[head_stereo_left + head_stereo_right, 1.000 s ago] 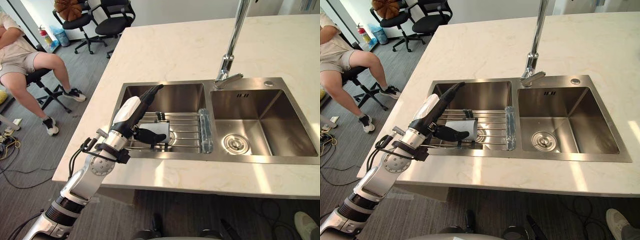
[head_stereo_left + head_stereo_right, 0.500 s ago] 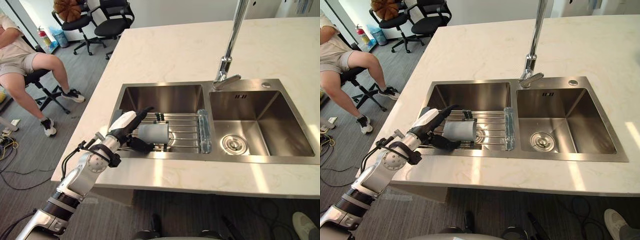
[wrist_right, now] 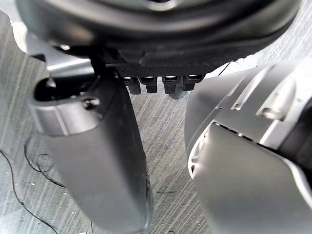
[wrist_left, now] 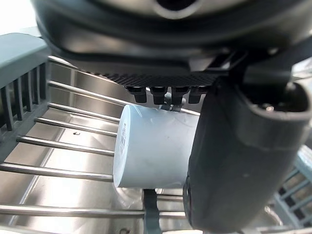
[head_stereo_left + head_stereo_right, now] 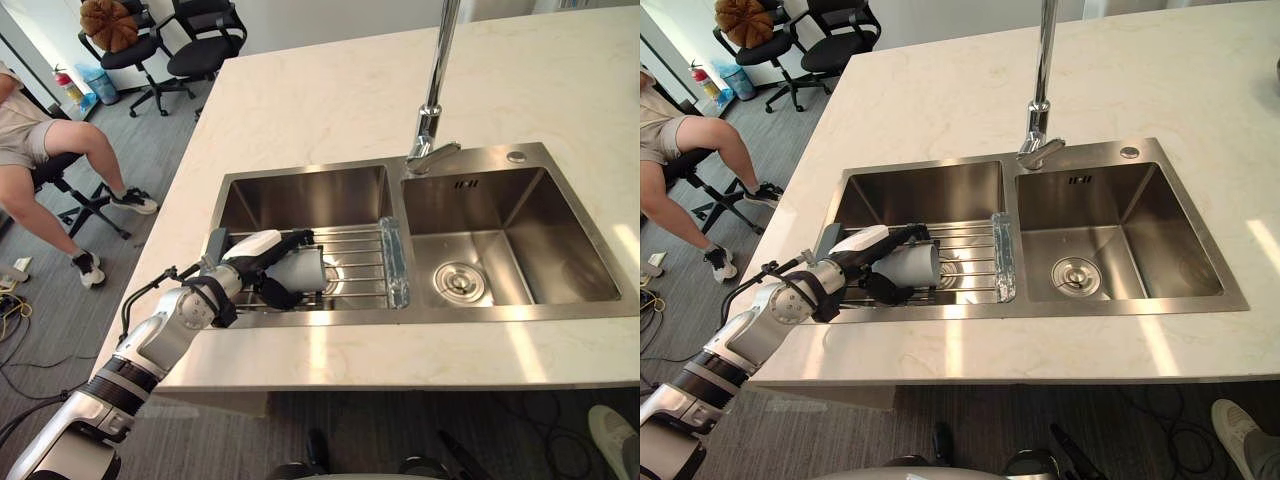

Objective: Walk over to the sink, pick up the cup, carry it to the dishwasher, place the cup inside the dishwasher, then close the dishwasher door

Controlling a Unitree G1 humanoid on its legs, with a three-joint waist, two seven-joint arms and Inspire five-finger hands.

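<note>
Left hand [image 5: 262,256] is down in the left basin of the sink [image 5: 420,314], its arm crossing the front rim from the counter's near left. The hand is open round the cup [image 5: 303,268]: dark fingers [image 5: 296,238] stretch along its far side and the thumb [image 4: 239,156] stands open at the near side.

The cup is pale and plain. It lies on its side, with one end toward the palm and the other toward the basin divider. It sits over the wire rack [image 5: 355,272] that spans the left basin. Whether it rests on the wires or hangs just clear of them cannot be told. In the left wrist view the cup shows between the palm and the thumb, with rack wires running under it and steel basin floor below those.

The rack has a grey end piece [image 5: 214,246] at the basin's left wall and a clear end piece [image 5: 393,262] against the divider.

In the right basin a round drain [image 5: 458,282] sits in the floor. The faucet [image 5: 436,90] stands on the back rim at the divider, and its tall neck runs out of the top of the view. The counter [image 5: 330,110] is pale stone and surrounds the sink on all sides.

Right hand [image 3: 92,146] shows in its own wrist view, above grey floor [image 3: 161,141]. It is wide open.

Beyond the counter's left end a person [image 5: 40,160] sits, and black office chairs [image 5: 195,45] stand farther back.
</note>
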